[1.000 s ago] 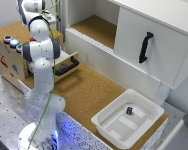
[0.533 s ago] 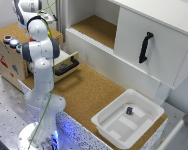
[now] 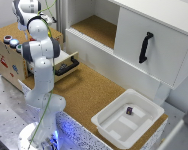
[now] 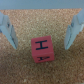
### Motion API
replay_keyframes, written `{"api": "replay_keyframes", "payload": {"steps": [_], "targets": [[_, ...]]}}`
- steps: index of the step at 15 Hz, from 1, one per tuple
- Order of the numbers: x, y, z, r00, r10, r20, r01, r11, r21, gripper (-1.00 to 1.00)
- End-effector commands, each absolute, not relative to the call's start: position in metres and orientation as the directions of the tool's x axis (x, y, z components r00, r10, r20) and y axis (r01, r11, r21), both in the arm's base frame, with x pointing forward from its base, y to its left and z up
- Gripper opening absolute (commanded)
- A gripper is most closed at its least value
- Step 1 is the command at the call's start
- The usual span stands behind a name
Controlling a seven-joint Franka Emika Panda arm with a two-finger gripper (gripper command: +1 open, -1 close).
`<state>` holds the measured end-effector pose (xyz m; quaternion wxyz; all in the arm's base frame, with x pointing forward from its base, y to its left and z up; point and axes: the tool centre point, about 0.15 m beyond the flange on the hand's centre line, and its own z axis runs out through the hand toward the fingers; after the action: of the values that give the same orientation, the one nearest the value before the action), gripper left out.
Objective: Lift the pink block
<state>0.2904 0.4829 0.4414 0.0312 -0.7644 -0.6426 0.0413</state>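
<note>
- Wrist view is the useful one here: the pink block point(image 4: 42, 50) sits flat on the cork surface point(image 4: 40, 22), a black "H" on its top face and another letter on the side face that's too blurry to read.
- The claw point(image 4: 41, 31) is spread wide open, with one pale finger point(image 4: 8, 30) on one side of the block and the other finger point(image 4: 75, 29) on the other. Neither one touches it, and there's cork showing in both gaps.
- The block looks roughly centred between the tips, about on the line joining them.
- In the exterior view I can't find the block at all, and the claw itself is hidden up behind the white arm point(image 3: 40, 55), so no help there.
- The arm stands on the bench point(image 3: 86, 90) toward the exterior view's left, reaching up by a wooden box point(image 3: 11, 57) with an open drawer point(image 3: 66, 65).
- A white tub point(image 3: 128, 120) sits toward the exterior view's right with a small dark object point(image 3: 129, 109) inside.
- Behind that is a white cabinet point(image 3: 154, 45) with a black handle point(image 3: 144, 47).
</note>
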Motion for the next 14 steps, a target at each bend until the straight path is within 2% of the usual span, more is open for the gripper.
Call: {"api": "replay_keyframes", "payload": {"steps": [1,14], "targets": [[0.289,0.467,0.424,0.183,0.982,0.038,0.981,-0.18,-0.072,-1.0],[0.29,0.457,0.439,0.227,0.969,0.093,0.973,-0.221,-0.064,-1.0]]}}
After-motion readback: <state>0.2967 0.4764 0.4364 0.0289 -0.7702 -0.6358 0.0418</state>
